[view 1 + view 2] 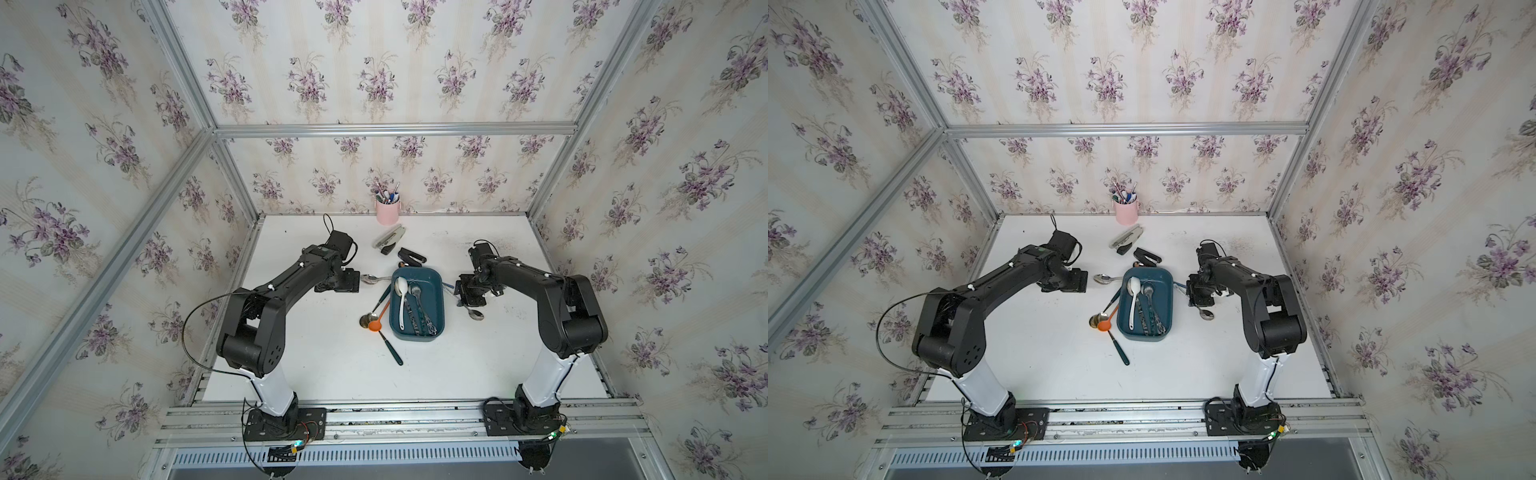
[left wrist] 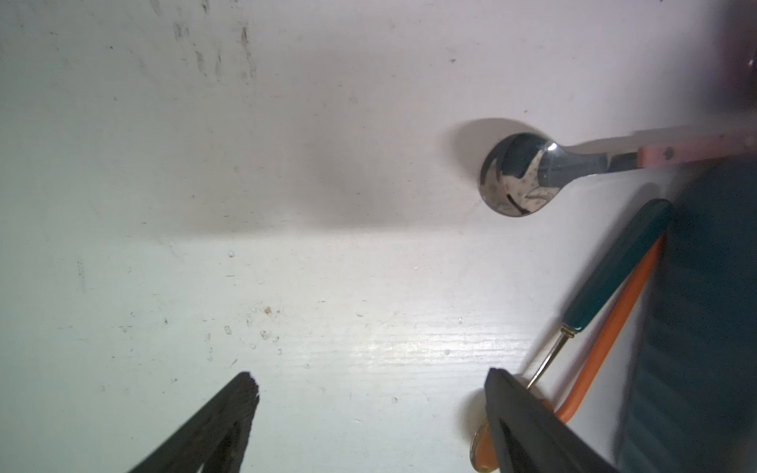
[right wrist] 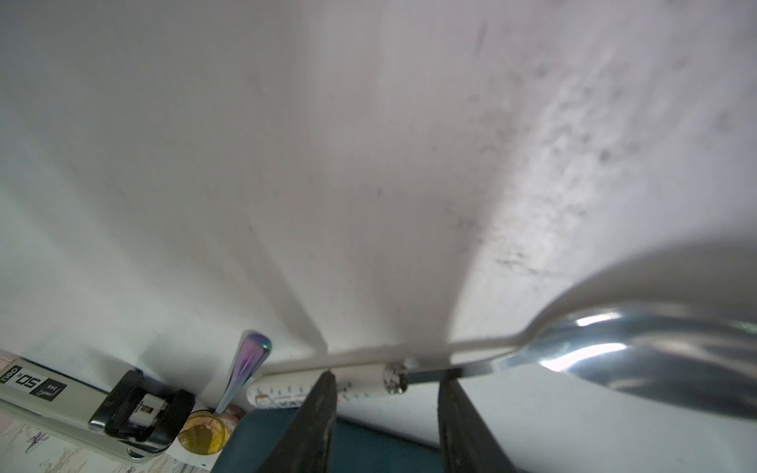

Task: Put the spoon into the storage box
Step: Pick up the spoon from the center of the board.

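Observation:
The teal storage box (image 1: 417, 338) (image 1: 1142, 337) sits mid-table and holds several spoons. To its right lies a white-handled metal spoon (image 1: 476, 313) (image 3: 639, 352). My right gripper (image 1: 469, 293) (image 3: 389, 372) is over its handle, open. The handle runs crosswise from one fingertip to the other and is not pinched. To the left of the box lies a pink-handled spoon (image 1: 369, 278) (image 2: 518, 174). My left gripper (image 1: 328, 286) (image 2: 368, 374) stands wide open beside it, with only bare table between its fingers.
A green-handled spoon (image 2: 614, 266) and an orange spoon (image 1: 376, 324) lie against the box's left side, and another green-handled utensil (image 1: 392, 351) lies nearer the front. Behind the box are two staplers (image 1: 388, 241) (image 1: 411, 257) and a pink pen cup (image 1: 387, 210).

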`<state>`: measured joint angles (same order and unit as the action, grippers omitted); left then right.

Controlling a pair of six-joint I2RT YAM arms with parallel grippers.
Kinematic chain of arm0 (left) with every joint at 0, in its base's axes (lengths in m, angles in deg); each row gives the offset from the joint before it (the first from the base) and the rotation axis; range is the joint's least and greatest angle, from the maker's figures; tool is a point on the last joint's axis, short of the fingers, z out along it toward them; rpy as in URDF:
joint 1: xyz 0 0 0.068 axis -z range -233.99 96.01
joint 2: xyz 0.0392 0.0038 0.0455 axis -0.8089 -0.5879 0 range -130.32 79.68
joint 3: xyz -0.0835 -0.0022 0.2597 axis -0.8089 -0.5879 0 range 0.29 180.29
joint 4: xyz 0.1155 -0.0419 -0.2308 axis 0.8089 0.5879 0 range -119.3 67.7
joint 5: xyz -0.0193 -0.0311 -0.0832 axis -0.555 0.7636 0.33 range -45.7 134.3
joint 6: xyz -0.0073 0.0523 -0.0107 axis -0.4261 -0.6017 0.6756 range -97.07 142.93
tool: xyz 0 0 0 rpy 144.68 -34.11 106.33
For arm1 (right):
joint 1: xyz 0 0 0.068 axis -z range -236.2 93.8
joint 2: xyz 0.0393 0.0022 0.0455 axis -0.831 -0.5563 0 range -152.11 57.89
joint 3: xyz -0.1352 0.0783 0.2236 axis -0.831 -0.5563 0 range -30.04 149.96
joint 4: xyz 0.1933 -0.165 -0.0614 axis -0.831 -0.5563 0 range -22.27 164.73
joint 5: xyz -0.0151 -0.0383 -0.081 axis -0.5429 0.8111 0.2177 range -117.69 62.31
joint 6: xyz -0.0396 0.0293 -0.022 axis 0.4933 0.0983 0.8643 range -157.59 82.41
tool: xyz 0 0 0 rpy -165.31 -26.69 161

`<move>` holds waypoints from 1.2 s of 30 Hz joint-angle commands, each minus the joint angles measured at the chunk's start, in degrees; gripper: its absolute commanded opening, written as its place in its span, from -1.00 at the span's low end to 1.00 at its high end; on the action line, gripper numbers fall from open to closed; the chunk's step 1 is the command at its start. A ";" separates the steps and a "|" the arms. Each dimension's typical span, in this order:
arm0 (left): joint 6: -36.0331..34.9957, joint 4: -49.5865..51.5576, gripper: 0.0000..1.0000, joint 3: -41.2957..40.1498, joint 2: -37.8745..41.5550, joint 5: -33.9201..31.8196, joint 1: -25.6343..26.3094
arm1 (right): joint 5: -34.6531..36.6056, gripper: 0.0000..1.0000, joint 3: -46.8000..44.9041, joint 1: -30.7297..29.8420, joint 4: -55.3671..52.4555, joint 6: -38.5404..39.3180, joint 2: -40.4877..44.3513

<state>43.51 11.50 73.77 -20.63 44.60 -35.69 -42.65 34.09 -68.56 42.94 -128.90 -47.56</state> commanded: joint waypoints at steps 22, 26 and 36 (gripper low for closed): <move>-1.02 -1.95 0.81 -2.41 2.48 3.18 -3.01 | 11.41 -0.34 9.60 0.58 -13.24 15.18 -8.81; -1.07 -1.79 0.81 -2.42 2.53 3.24 -3.08 | 15.68 -0.38 12.85 0.51 -14.92 19.85 -9.86; -0.85 -1.29 0.81 -2.42 2.67 3.07 -3.10 | 19.02 -0.54 15.95 0.57 -13.90 30.30 -12.90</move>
<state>42.87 10.01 71.19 -18.45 47.48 -38.64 -29.82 50.16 -68.15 27.31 -103.88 -58.47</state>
